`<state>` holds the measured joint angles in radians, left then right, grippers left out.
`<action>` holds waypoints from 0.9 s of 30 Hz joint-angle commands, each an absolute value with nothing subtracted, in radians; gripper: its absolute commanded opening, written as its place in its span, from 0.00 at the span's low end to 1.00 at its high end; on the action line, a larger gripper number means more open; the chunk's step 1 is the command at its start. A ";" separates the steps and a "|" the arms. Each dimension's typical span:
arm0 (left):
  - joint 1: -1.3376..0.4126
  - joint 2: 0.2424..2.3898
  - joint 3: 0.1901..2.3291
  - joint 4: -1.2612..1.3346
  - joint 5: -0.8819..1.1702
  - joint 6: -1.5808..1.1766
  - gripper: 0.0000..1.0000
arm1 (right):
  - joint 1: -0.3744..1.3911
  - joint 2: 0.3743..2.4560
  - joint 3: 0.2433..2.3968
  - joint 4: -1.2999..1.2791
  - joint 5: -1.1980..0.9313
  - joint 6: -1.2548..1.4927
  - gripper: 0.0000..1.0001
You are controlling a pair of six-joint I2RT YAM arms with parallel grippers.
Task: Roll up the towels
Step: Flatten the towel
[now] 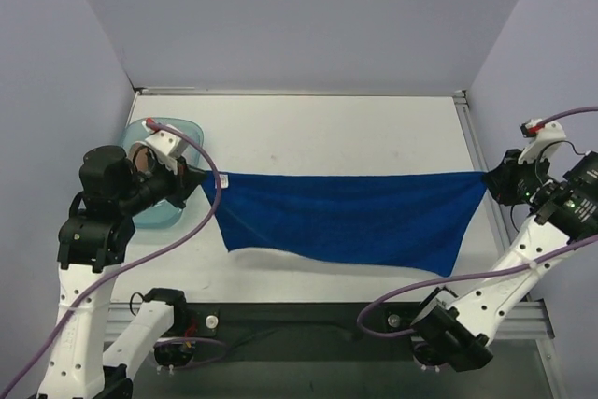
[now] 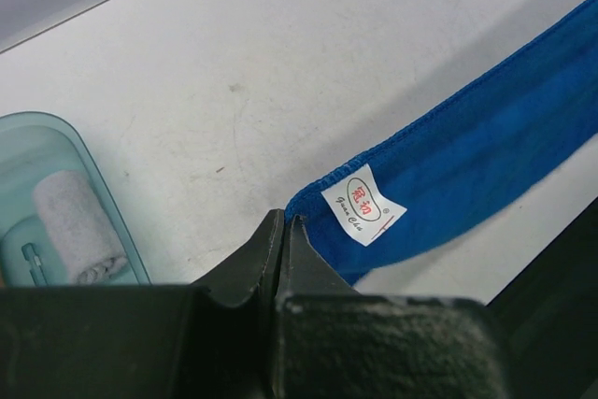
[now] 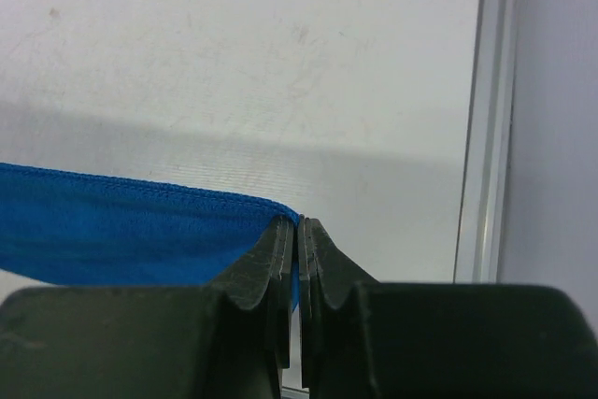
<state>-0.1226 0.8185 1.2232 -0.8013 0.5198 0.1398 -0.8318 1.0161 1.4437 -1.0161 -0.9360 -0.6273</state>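
The royal-blue towel (image 1: 350, 217) hangs stretched above the white table between my two grippers, its lower edge drooping towards the near side. My left gripper (image 1: 200, 178) is shut on its left corner; in the left wrist view the white tag (image 2: 363, 204) sits beside the closed gripper (image 2: 285, 221). My right gripper (image 1: 490, 178) is shut on the right corner; in the right wrist view the blue edge (image 3: 121, 226) runs into the closed gripper (image 3: 299, 223). A rolled white towel (image 2: 73, 226) lies in the teal bin.
A translucent teal bin (image 1: 192, 130) stands at the table's left side, under my left arm; it also shows in the left wrist view (image 2: 37, 137). A metal rail (image 3: 486, 119) borders the table's right edge. Grey walls enclose the back and sides.
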 commanded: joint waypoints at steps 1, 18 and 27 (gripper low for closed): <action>-0.117 0.885 1.177 -0.801 0.457 0.098 0.00 | -0.786 1.139 1.431 -1.012 -0.953 -0.658 0.00; -0.229 1.534 1.130 -0.407 0.278 0.055 0.00 | -0.411 1.728 1.336 -0.528 -0.644 -0.379 0.00; -0.230 1.888 1.345 -0.341 0.255 0.064 0.00 | -0.373 2.066 1.584 -0.514 -0.539 -0.333 0.00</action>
<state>-0.2295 1.8412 1.2484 -0.4305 0.2787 0.0605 -0.3828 2.0178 1.4971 -0.5194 -0.6041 -0.3634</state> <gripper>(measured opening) 0.029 0.036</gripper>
